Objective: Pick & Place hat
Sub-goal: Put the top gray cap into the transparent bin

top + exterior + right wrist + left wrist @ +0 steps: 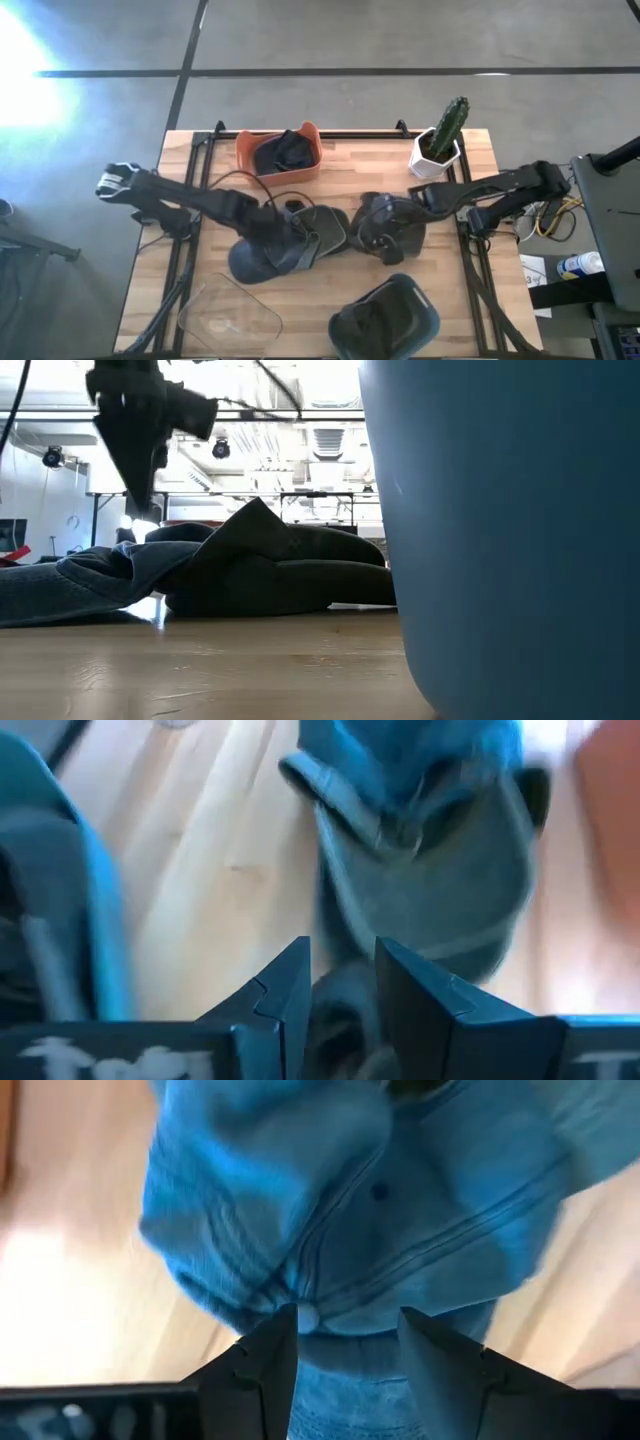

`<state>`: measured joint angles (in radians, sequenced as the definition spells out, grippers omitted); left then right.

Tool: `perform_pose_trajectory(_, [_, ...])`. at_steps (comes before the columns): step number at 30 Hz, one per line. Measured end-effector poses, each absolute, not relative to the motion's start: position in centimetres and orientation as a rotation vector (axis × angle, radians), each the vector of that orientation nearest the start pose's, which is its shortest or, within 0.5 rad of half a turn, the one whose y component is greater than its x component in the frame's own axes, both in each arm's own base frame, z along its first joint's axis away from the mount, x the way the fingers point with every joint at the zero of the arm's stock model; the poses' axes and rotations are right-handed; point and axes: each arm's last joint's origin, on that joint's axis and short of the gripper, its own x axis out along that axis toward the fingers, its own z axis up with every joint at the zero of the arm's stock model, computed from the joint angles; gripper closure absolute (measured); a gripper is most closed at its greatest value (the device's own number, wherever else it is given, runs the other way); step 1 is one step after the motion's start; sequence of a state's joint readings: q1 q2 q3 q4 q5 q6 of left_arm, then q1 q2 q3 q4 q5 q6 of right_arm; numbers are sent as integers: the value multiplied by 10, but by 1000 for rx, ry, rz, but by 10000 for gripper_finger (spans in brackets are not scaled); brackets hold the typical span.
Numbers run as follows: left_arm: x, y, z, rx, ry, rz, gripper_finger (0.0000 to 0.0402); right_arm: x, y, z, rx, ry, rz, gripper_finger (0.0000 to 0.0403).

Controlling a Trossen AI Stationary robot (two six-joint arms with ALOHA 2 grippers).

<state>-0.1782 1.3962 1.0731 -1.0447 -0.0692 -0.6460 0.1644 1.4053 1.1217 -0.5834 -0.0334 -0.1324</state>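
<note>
**Both arms above the caps at mid-table**

The left gripper [345, 1342] hovers over a blue cap [265, 258], its fingers [262, 1365] part open with nothing between the tips. They are still above the cloth, with no pinch being made. The right gripper [342, 982] is also up, near the table's middle, its fingers close together with grey cloth of a dark cap [385, 232] showing in the slot. It isn't gripping.

The caps lie heaped in the centre of the wooden table [470, 310], the blue one nearer the left arm, brim toward the front edge, with a grey cap [325, 228] lying against it. From table height the heap looks slumped and flat.

Around it stand an orange bin [245, 150] at the back holding something dark, a cactus [447, 128] in a white pot at the back right, a clear tub [230, 318] at front left and a blue bin [425, 318] at front centre with a dark thing inside.

A cap like this is light and soft: the crown will crumple and sag when lifted, and thin cloth may slip free. The stiffer brim, or a doubled seam, seems the safer hold. A neighbouring cap could drag along.
</note>
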Motion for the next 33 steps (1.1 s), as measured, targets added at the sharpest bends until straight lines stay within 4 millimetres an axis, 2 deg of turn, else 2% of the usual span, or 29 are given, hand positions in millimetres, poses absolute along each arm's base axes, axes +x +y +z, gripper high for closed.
perform_pose_trajectory(3, [240, -46, 237, -401, 1352, 383, 235, 301, 51, 262, -282, 876, 290, 294])
perform_pose_trajectory(8, [233, -49, 230, -417, 1374, 406, 235, 328, 56, 223, -306, 1000, 316, 294])
perform_pose_trajectory(12, [231, -51, 227, -413, 1368, 396, 235, 349, 57, 202, -342, 1066, 250, 294])
perform_pose_trajectory(18, [235, -53, 215, -436, 1304, 354, 235, 369, 58, 187, -394, 1093, 204, 294])
perform_pose_trajectory(26, [237, -54, 200, -476, 1258, 324, 235, 380, 60, 171, -420, 1105, 199, 295])
perform_pose_trajectory(30, [236, -54, 198, -483, 1254, 318, 235, 384, 56, 176, -439, 1063, 142, 316])
perform_pose_trajectory(33, [238, -55, 202, -489, 1237, 310, 235, 384, 51, 191, -402, 1043, 110, 358])
